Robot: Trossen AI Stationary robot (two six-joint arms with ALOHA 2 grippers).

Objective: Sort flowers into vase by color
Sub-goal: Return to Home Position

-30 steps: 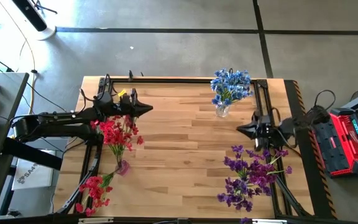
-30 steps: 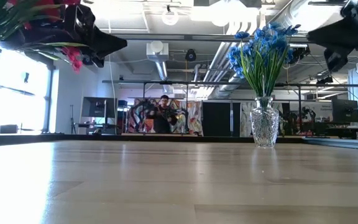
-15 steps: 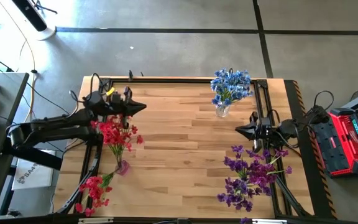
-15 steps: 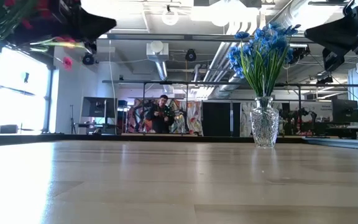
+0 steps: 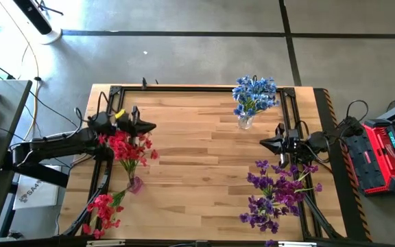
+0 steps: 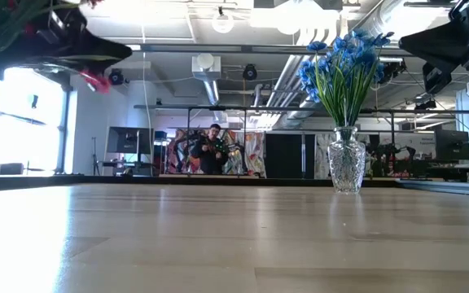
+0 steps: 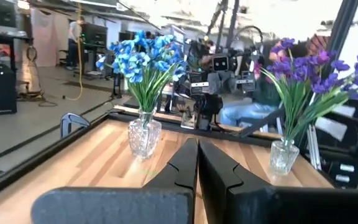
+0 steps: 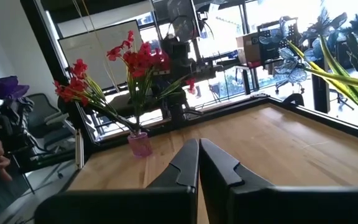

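Red flowers (image 5: 130, 147) stand in a small pink vase (image 5: 135, 184) at the table's left; one red spray (image 5: 103, 209) leans out over the near-left corner. Blue flowers (image 5: 254, 96) fill a clear glass vase (image 5: 245, 122) at the far right. Purple flowers (image 5: 276, 189) stand in a glass vase (image 7: 283, 155) at the near right. My left gripper (image 5: 153, 126) hovers shut and level just beyond the red blossoms, holding nothing. My right gripper (image 5: 263, 143) hovers shut between the blue and purple bunches, also holding nothing.
A black frame (image 5: 197, 88) runs around the tabletop. The middle of the wooden table (image 5: 204, 165) is bare. A red and black box (image 5: 386, 154) sits off the right edge. A person (image 6: 212, 150) sits in the room far behind.
My left gripper has drawn back toward the table's left edge, staying level and shut, and now sits closer to the red flowers. The flowers and vases have not moved.
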